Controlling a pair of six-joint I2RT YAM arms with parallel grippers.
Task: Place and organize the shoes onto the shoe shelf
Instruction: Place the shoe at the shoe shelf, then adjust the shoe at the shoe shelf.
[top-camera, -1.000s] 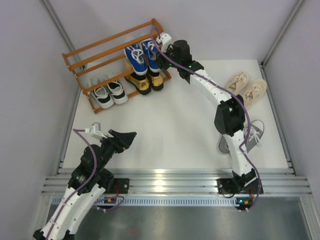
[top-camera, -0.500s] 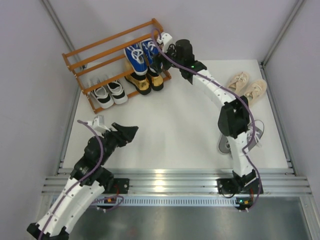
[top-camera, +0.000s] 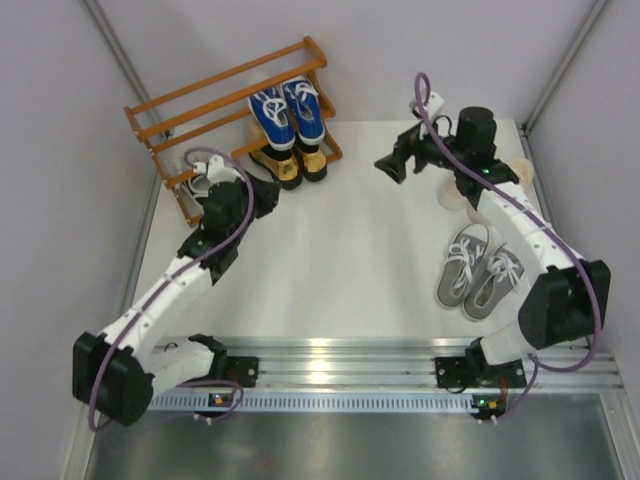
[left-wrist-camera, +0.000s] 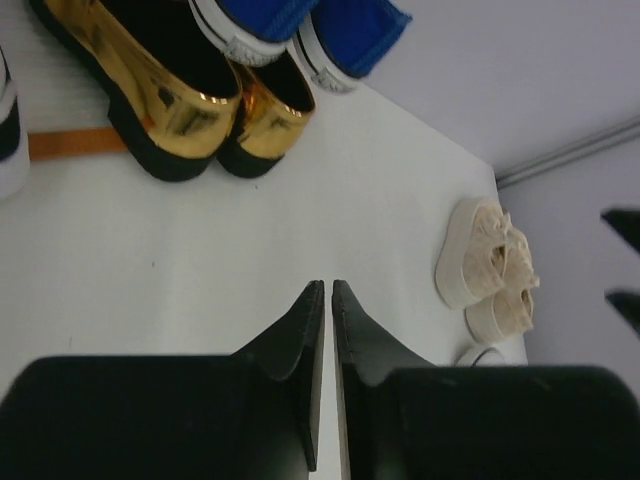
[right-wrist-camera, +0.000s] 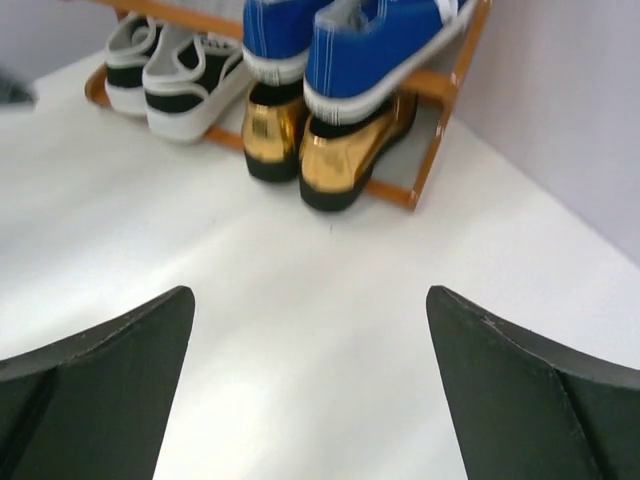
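The shoe shelf stands at the far left. Blue sneakers lean on its middle slats, with gold loafers under them. Black-and-white sneakers are partly hidden by my left arm. My left gripper hovers just left of the loafers, shut with nothing in it. My right gripper hangs to the right of the shelf, wide open and empty, facing the blue sneakers and loafers. Grey sneakers lie on the table at the right. Beige lace-ups are mostly hidden under my right arm.
The table's white top is bounded by metal rails at the near edge and grey walls on the other sides. The shelf's top tier carries nothing. In the right wrist view, the black-and-white sneakers sit on the lowest tier.
My right gripper let go of the blue sneakers, opened wide and drew back to the right. My left arm swung forward from the near left to the shelf and shut its jaws.
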